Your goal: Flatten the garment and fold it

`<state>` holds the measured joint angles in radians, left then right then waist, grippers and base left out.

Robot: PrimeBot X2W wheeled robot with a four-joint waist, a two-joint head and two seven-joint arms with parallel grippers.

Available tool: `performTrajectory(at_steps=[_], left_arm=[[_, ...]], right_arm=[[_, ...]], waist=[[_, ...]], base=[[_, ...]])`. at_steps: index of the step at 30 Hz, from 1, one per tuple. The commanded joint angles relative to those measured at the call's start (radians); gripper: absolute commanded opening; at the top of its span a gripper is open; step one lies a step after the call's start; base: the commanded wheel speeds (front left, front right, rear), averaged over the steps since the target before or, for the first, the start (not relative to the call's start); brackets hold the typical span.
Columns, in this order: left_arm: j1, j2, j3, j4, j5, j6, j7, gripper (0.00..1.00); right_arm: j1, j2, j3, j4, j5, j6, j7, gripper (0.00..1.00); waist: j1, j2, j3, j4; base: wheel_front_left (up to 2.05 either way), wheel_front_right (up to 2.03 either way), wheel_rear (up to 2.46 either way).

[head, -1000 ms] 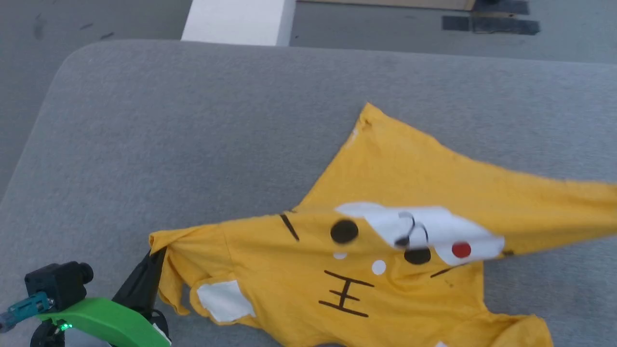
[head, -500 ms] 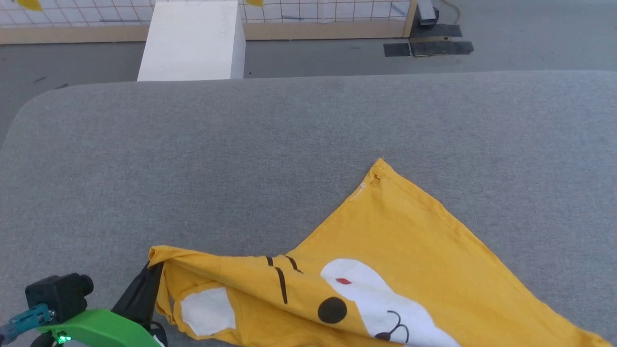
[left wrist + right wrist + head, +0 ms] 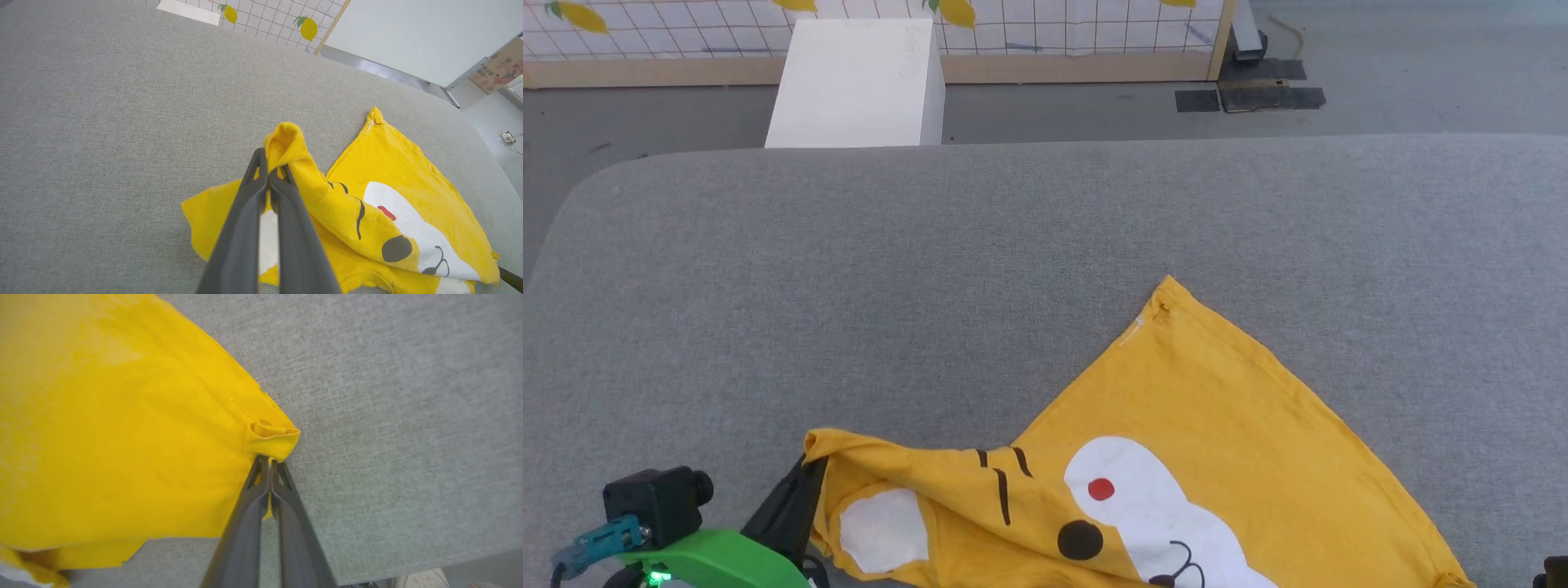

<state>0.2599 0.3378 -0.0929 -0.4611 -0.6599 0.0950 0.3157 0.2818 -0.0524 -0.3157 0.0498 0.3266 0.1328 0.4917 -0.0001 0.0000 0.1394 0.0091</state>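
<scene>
The garment (image 3: 1217,425), a bright yellow T-shirt with a white, black and red face print, lies partly doubled over on the grey padded table (image 3: 849,269). My left gripper (image 3: 805,482) is shut on a bunched corner of the garment (image 3: 286,139) at the lower left of the head view. In the right wrist view my right gripper (image 3: 269,459) is shut on a hemmed corner of the garment (image 3: 269,435), low over the table. A third corner (image 3: 1168,294) lies flat towards the table's middle.
Beyond the table's far edge stand a white box (image 3: 858,82) and a gridded panel with lemon pictures (image 3: 1054,33) on the grey floor. The table's near edge (image 3: 408,563) runs close behind my right gripper, with a white shoe (image 3: 421,580) below it.
The head camera has tilted up, so the far floor and panel came into view. The shirt has dropped from a stretched, lifted spread onto the table, its printed front now folded over.
</scene>
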Motion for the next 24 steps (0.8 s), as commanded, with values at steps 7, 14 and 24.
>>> performTrajectory(at_steps=[7, 14, 24], left_arm=[[-0.002, -0.011, -0.012, -0.003, -0.006, 0.002, -0.003, 0.0], [-0.007, -0.016, -0.027, -0.004, 0.002, -0.006, -0.02, 0.0], [-0.08, -0.009, -0.046, 0.022, -0.006, -0.051, -0.035, 0.0]], right_arm=[[0.035, -0.013, -0.066, -0.175, 0.015, -0.002, 0.141, 1.0], [-0.046, -0.13, -0.126, -0.533, -0.005, -0.002, 0.265, 1.0], [-0.439, -0.207, 0.18, -0.363, -0.062, -0.002, 0.304, 1.0]], waist=[[0.0001, 0.0, -0.016, 0.007], [0.0001, 0.0, 0.005, 0.032], [0.0001, 0.0, 0.114, 0.095]], base=[[0.0, 0.0, 0.0], [0.0, 0.0, 0.0], [0.0, 0.0, 0.0]])
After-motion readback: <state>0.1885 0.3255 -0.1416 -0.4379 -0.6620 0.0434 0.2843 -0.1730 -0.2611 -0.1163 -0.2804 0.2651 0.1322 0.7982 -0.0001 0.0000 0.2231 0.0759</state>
